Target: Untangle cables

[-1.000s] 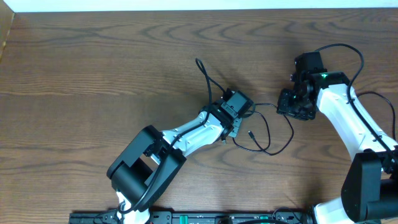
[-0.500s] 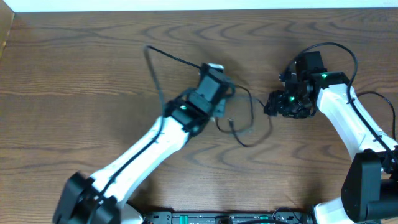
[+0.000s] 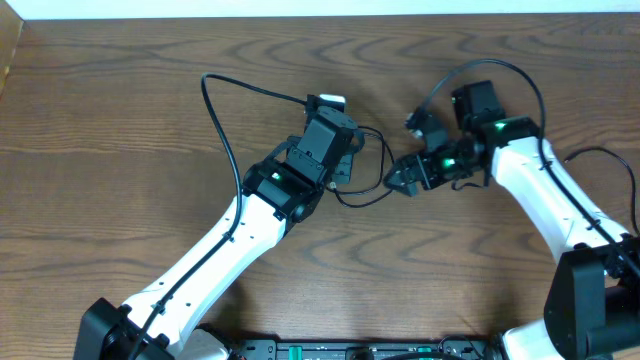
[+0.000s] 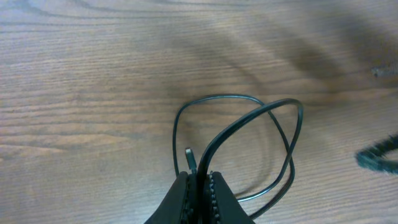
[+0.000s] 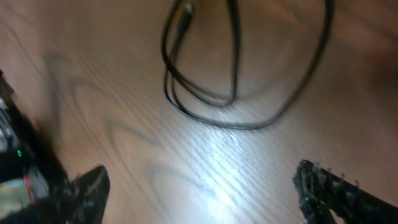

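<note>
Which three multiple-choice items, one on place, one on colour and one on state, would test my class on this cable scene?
1. Where are the loops of the thin black cable?
A. in the air above the brown wooden table between the two arms; B. in a box; C. hanging off the table's edge.
2. What colour is the cable in the left gripper?
A. white; B. red; C. black.
3. How do the jaws of the right gripper stand?
A. shut on the cable; B. wide apart and empty; C. shut on nothing.
Answers: 1 A, the overhead view shows them hanging from the left gripper; 2 C, the left wrist view shows a black strand pinched; 3 B, the right wrist view shows only table between them.
</note>
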`<state>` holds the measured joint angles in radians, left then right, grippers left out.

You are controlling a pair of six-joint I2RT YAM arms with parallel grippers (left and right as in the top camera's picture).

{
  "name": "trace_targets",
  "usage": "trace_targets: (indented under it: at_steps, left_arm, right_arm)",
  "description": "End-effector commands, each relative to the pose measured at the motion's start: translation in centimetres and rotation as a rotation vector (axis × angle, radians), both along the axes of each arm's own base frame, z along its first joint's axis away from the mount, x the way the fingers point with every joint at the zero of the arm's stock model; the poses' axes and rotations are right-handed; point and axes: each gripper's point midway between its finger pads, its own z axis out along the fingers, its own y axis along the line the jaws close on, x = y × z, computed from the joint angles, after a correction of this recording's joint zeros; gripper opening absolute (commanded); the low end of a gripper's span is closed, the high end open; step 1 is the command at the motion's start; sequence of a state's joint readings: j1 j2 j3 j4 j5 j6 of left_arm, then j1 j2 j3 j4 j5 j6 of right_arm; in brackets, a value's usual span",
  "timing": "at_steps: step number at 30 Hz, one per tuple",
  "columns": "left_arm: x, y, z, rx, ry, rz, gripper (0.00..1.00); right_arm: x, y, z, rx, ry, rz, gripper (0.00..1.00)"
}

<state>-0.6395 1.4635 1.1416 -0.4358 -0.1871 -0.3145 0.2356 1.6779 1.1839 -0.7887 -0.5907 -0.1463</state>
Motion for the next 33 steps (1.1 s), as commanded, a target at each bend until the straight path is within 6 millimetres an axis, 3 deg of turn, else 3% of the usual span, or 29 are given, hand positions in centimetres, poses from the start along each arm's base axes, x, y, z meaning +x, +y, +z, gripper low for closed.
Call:
trace_targets:
  at_steps: [1, 6, 14, 21, 30, 33]
  left_arm:
    - [0.2, 0.5, 2.6, -0.015, -0.061, 0.017, 0.08]
    - [-0.2, 1.1, 5.6, -0.05, -0.12, 0.025, 0.08]
    - [-1.3, 1.9, 8.4, -0.092, -0.176, 0.027, 0.08]
    - [-1.9, 2.4, 10.2, -0.121, -0.218, 0.03, 0.07]
    - [-2.1, 3.2, 11.2, -0.116, -0.249, 0.057, 0.08]
    - [-2.1, 3.3, 11.2, -0.116, -0.251, 0.058, 0.07]
  right_arm:
    - [0.5, 1.0, 0.0, -0.023, -0.041, 0.003, 0.92]
    - [1.3, 1.7, 0.2, -0.028, -0.082, -0.005, 0.9]
    - [2.0, 3.2, 0.3, -0.003, -0.131, 0.025, 0.9]
    - [2.5, 5.5, -1.4, 0.015, -0.133, 0.051, 0.87]
    - [2.5, 8.1, -5.5, 0.028, -0.077, 0.08, 0.73]
    - [2.7, 8.3, -5.9, 0.034, -0.077, 0.076, 0.56]
